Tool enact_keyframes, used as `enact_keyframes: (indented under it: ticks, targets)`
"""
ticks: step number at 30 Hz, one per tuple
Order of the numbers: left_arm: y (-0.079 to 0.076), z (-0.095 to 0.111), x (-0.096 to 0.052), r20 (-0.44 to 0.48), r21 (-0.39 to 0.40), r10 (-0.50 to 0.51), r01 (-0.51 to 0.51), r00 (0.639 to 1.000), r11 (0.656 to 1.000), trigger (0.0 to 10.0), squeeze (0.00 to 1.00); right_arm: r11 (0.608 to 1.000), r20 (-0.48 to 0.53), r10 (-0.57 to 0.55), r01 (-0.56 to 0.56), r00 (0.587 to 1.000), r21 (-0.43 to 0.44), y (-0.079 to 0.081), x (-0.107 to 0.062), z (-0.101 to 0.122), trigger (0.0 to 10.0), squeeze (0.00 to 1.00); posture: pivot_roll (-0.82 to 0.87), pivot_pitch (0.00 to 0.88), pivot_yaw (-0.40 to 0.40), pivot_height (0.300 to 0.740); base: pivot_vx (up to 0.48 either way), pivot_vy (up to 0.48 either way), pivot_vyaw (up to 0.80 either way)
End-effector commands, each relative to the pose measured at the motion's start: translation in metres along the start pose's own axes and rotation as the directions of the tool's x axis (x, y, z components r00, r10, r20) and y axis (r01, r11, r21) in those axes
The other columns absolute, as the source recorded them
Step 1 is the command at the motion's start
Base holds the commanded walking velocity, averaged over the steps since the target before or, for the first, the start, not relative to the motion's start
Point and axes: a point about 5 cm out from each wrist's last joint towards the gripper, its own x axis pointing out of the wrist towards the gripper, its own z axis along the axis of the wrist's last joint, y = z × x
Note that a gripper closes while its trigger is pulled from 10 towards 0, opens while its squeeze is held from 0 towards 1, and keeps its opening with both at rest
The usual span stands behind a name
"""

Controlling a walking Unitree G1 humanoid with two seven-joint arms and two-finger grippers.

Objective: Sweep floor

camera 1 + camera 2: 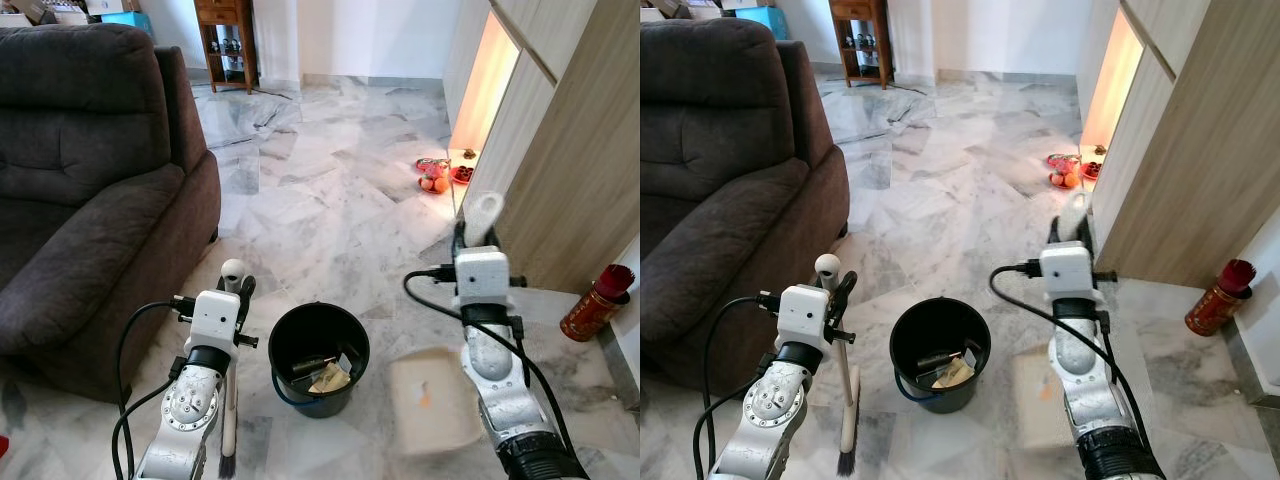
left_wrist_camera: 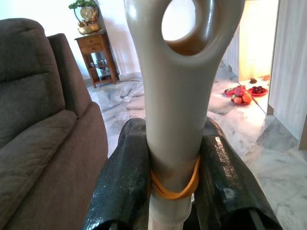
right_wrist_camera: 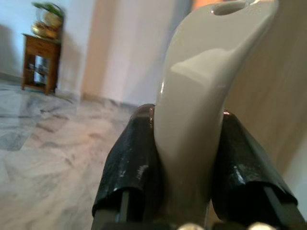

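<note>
1. Left eye view: the left gripper (image 1: 236,290) holds a hand broom (image 1: 230,400) upright by its handle, bristles down near the marble floor (image 1: 330,190), just left of a black bucket (image 1: 319,358) that has scraps in it. The right gripper (image 1: 472,238) holds a pale dustpan (image 1: 432,400) by its handle, its tray hanging low just right of the bucket. A dark sofa (image 1: 90,170) stands on the left, a wooden cabinet wall (image 1: 560,150) on the right, with a red canister (image 1: 596,303) at its foot and a plate of fruit (image 1: 436,177) farther off.

2. Right eye view: the same layout. The broom hangs beside the sofa's front edge, and the bucket sits between the two arms.

3. Left wrist view: the jaws are closed on the broom's grey plastic handle, just below its hanging hole, above an orange rubber band (image 2: 173,188) wrapped round the shaft. The handle looks stiff, light and smooth, so it may twist in the grip. A hold lower on the shaft would likely give firmer control of the bristles.

4. Right wrist view: the jaws are clamped on both sides of the dustpan's glossy handle. It appears rigid, light and slippery; the tray hangs well below the grip, so it may swing.
</note>
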Motion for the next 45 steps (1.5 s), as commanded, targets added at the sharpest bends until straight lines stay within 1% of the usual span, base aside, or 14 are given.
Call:
enact_keyframes:
  ticks: [1, 5, 11, 20, 25, 27, 32, 45]
  targets:
    - [0.003, 0.013, 0.003, 0.060, 0.004, 0.004, -0.004, 0.998, 1.000, 10.0, 0.00, 1.000, 0.037, -0.017, 0.016, 0.999, 0.016, -0.003, 0.006, 0.007, 10.0, 0.00, 0.15, 0.000, 0.023, 0.740, 0.000, 0.000, 0.00]
    - [0.003, 0.012, 0.002, 0.060, 0.001, 0.002, -0.002, 0.998, 1.000, 10.0, 0.00, 1.000, 0.033, -0.012, 0.012, 0.999, 0.014, -0.003, 0.006, 0.004, 10.0, 0.00, 0.14, 0.000, 0.026, 0.740, 0.000, 0.000, 0.00]
    - [0.002, 0.011, 0.002, 0.059, -0.001, -0.005, 0.005, 0.998, 1.000, 10.0, 0.00, 1.000, 0.034, 0.004, -0.005, 0.999, 0.027, 0.000, 0.006, 0.003, 10.0, 0.00, 0.14, 0.000, 0.029, 0.740, 0.000, 0.000, 0.00]
    - [0.002, 0.012, 0.004, 0.064, -0.001, -0.013, 0.013, 0.998, 1.000, 10.0, 0.00, 0.999, 0.039, 0.013, -0.015, 0.999, 0.034, 0.002, 0.007, 0.004, 10.0, 0.00, 0.13, 0.000, 0.030, 0.740, 0.000, 0.000, 0.00]
    - [0.001, 0.012, 0.005, 0.067, -0.001, -0.014, 0.014, 0.998, 1.000, 10.0, 0.00, 0.997, 0.044, 0.042, -0.045, 0.998, 0.058, 0.007, 0.007, 0.004, 10.0, 0.00, 0.14, 0.000, 0.030, 0.740, -0.258, 0.000, 0.00]
    - [0.001, 0.012, 0.007, 0.070, -0.001, -0.012, 0.012, 0.997, 1.000, 10.0, 0.00, 0.996, 0.050, 0.062, -0.066, 0.997, 0.065, 0.012, 0.006, 0.005, 10.0, 0.00, 0.14, 0.000, 0.029, 0.740, -0.262, 0.000, 0.00]
    - [0.002, 0.013, 0.007, 0.072, 0.000, -0.012, 0.012, 0.997, 1.000, 10.0, 0.00, 0.994, 0.054, 0.078, -0.081, 0.996, 0.073, 0.015, 0.006, 0.006, 10.0, 0.00, 0.14, 0.000, 0.031, 0.740, -0.263, 0.000, 0.00]
    - [0.002, 0.013, 0.008, 0.072, 0.002, -0.010, 0.010, 0.997, 1.000, 10.0, 0.00, 0.992, 0.052, 0.094, -0.098, 0.994, 0.078, 0.017, 0.006, 0.005, 10.0, 0.00, 0.14, 0.000, 0.029, 0.740, -0.275, 0.000, 0.00]
